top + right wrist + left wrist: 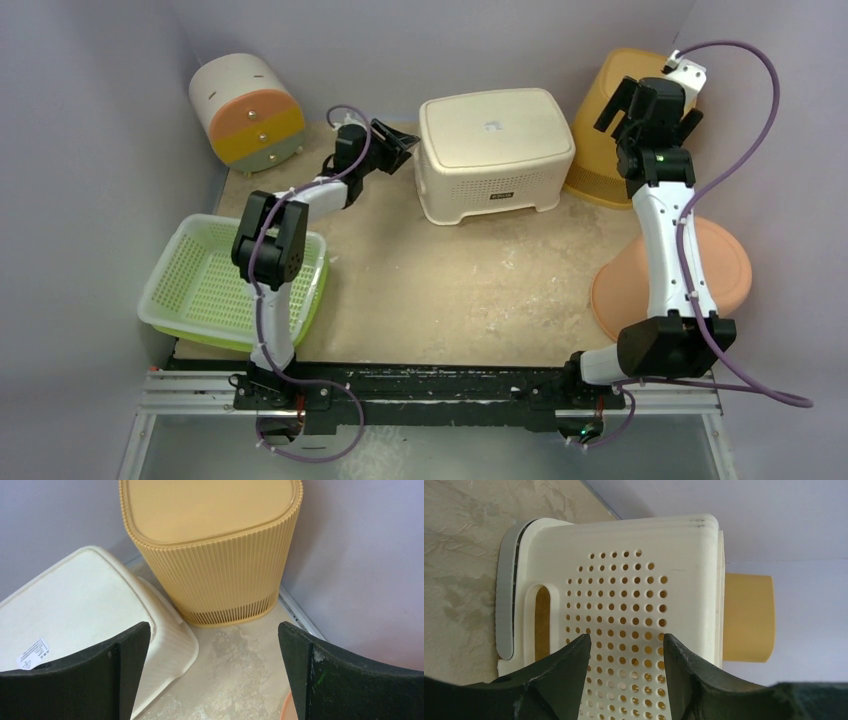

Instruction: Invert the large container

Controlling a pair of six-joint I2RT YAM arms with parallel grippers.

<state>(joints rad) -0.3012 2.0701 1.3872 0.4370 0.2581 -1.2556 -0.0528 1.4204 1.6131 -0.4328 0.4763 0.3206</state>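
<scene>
The large cream container (495, 150) stands bottom up at the back middle of the table, its flat base with a label facing up and its rim on the table. It also shows in the left wrist view (634, 580), perforated side and handle slot toward the camera, and in the right wrist view (75, 605). My left gripper (400, 148) is open and empty just left of the container's side; its midpoint is in the left wrist view too (626, 642). My right gripper (652, 113) is open and empty, raised to the container's right (214, 627).
A yellow ribbed bin (610, 120) stands upside down at the back right corner, close to the container (215, 555). An orange round tub stands upside down at the right. Stacked green and white baskets (215, 280) sit at the left. A round drawer unit (245, 110) stands back left.
</scene>
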